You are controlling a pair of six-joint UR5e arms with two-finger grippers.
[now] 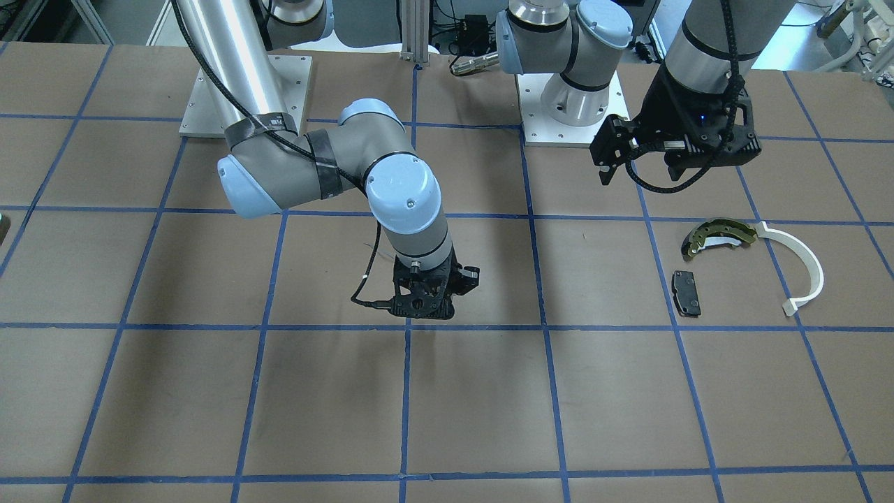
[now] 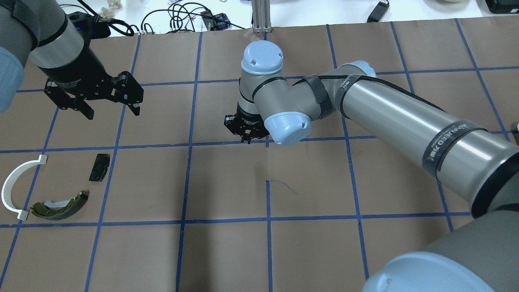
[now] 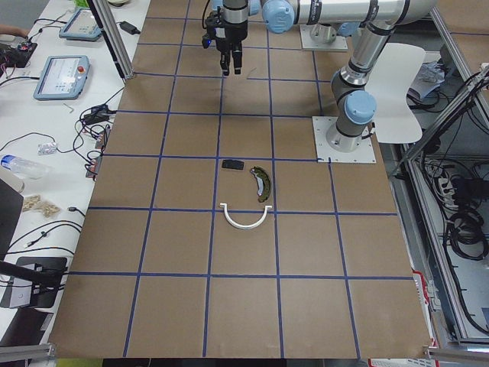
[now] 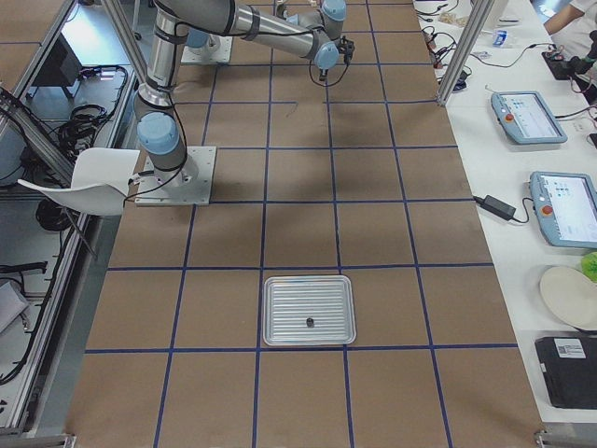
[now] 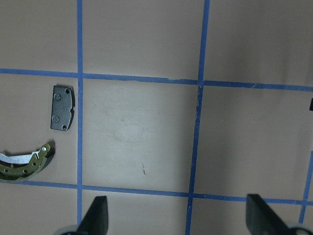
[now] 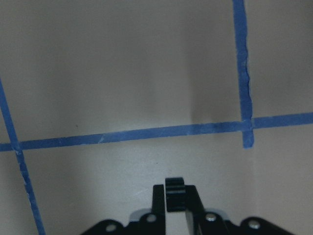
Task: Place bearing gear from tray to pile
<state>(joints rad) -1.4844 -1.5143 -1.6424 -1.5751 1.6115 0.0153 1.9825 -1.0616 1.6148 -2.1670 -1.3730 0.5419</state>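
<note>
My right gripper [image 1: 422, 314] [image 2: 246, 140] hangs low over the middle of the table. In the right wrist view it [image 6: 176, 193] is shut on a small black notched part, which looks like the bearing gear [image 6: 176, 188]. The pile lies on the table's left side: an olive-and-black brake shoe [image 1: 719, 234] [image 2: 61, 206], a white plastic arc [image 1: 810, 269] [image 2: 10, 186] and a black pad [image 1: 686, 293] [image 2: 99, 167]. My left gripper [image 1: 639, 175] [image 2: 111, 111] [image 5: 178, 218] is open and empty, raised beyond the pile. The metal tray [image 4: 280, 311] sits far off at the right end.
A small dark piece [image 4: 309, 322] lies in the tray. The arms' base plates [image 1: 244, 91] [image 1: 573, 126] stand at the robot's side of the table. Blue tape lines grid the brown surface. Benches with tablets and cables line the far edge [image 4: 527, 117].
</note>
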